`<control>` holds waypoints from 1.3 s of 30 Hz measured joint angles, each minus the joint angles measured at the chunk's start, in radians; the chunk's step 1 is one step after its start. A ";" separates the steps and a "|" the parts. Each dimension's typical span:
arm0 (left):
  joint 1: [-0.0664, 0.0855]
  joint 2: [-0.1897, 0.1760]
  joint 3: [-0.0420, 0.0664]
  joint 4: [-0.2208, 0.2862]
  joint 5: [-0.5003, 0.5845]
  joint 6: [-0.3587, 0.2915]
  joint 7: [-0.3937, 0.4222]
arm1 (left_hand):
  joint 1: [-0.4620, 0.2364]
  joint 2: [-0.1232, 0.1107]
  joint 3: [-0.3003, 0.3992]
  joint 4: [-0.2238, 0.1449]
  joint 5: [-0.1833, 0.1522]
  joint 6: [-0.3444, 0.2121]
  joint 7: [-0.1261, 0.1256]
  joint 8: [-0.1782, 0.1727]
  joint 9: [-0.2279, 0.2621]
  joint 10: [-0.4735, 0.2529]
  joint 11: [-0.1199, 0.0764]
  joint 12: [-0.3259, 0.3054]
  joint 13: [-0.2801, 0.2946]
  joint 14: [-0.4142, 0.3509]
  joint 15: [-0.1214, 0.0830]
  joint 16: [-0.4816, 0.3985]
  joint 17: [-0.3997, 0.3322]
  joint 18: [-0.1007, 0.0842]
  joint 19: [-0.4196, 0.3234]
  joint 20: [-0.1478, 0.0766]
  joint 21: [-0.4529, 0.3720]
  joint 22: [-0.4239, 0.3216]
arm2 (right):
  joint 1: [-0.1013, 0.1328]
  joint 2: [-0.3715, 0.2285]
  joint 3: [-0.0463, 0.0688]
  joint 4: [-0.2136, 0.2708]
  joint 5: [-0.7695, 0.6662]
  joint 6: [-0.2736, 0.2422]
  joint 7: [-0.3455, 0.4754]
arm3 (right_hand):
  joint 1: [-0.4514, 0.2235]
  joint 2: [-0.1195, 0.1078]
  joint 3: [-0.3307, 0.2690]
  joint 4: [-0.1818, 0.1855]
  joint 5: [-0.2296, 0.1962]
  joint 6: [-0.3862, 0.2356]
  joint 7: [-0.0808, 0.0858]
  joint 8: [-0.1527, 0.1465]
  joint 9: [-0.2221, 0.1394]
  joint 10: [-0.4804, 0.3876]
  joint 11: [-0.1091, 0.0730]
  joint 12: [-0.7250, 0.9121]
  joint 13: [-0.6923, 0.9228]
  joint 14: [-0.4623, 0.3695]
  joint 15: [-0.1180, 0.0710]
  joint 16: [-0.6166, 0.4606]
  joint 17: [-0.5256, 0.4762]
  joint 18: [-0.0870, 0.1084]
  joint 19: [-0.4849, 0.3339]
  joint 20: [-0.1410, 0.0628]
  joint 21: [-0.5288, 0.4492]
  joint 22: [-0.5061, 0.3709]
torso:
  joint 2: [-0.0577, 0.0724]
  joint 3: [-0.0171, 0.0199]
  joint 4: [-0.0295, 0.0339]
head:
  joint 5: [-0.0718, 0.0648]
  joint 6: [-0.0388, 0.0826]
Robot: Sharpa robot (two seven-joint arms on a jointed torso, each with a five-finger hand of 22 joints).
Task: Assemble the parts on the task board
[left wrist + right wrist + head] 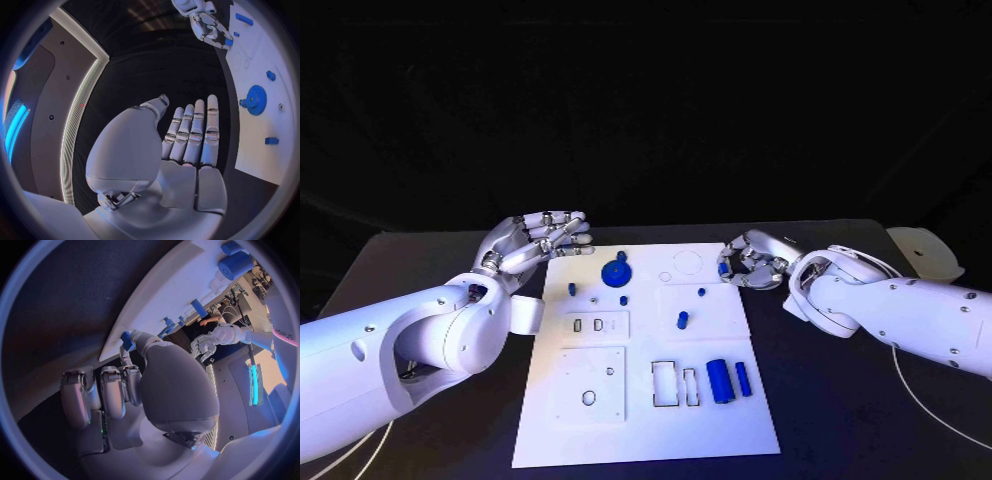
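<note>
Black table under me carries the white task board (646, 400). My left hand (535, 240) hovers open beside its far corner; my right hand (751, 262) pinches a small blue part (127, 339) at the opposite edge.

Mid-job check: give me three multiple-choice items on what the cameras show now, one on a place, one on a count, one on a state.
1. Where is the blue gear?
A. On the far half of the task board
B. On the black table, off the board
C. In the left hand

2. How many blue cylinders lie side by side near the board's right edge?
A. One
B. Two
C. Four

3. What is the left hand doing?
A. Gripping the gear
B. Pressing on the board
C. Holding nothing

Key:
1. A: the blue gear lies on the task board, in its far half.
2. B: two blue cylinders lie there together.
3. C: the left hand has straight fingers with nothing in them, beside the board.
</note>
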 measured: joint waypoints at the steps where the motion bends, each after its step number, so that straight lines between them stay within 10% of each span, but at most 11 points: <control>1: 0.000 0.000 0.000 0.000 0.000 0.000 0.000 | 0.000 0.000 0.000 0.000 0.000 0.000 0.000 0.000 0.000 0.000 0.000 0.000 0.000 0.000 0.000 0.000 0.000 0.000 0.000 0.000 0.000 0.000 | 0.000 0.000 0.000 0.000 0.000 0.000 0.000 | 0.000 0.000 0.000 0.000 0.000 0.001 -0.001 0.001 0.000 0.000 0.000 0.000 0.000 0.000 0.000 0.000 0.000 0.000 0.000 0.000 0.000 0.000 | 0.000 0.0000 0.0000 | 0.000 0.000; 28: 0.000 -0.001 0.000 -0.002 0.000 0.000 -0.001 | 0.000 0.000 0.000 0.000 0.000 0.000 0.000 0.000 -0.001 0.000 0.000 0.000 0.000 0.000 0.000 0.000 0.001 0.000 0.000 0.000 0.004 0.000 | -0.001 -0.006 0.001 0.026 0.029 -0.099 0.013 | -0.021 0.056 0.044 -0.020 0.030 0.069 -0.026 0.059 0.023 0.000 -0.040 0.035 0.001 0.000 -0.029 0.000 0.000 0.000 0.002 -0.027 0.000 0.001 | -0.001 0.0006 -0.0005 | 0.000 -0.006; 39: 0.000 0.000 0.000 -0.009 0.000 0.000 -0.002 | 0.000 0.000 0.000 0.000 0.000 0.000 0.000 0.000 -0.001 0.000 0.000 0.000 0.000 0.000 0.000 -0.004 0.003 0.000 0.000 0.000 0.004 -0.001 | 0.027 -0.017 0.005 0.203 0.022 -0.136 -0.066 | -0.015 0.066 0.055 -0.034 0.035 0.067 -0.028 0.059 0.022 -0.002 -0.041 0.035 0.001 0.000 -0.036 0.000 0.000 0.000 0.002 -0.034 0.000 0.001 | -0.005 -0.0025 -0.0034 | 0.009 -0.008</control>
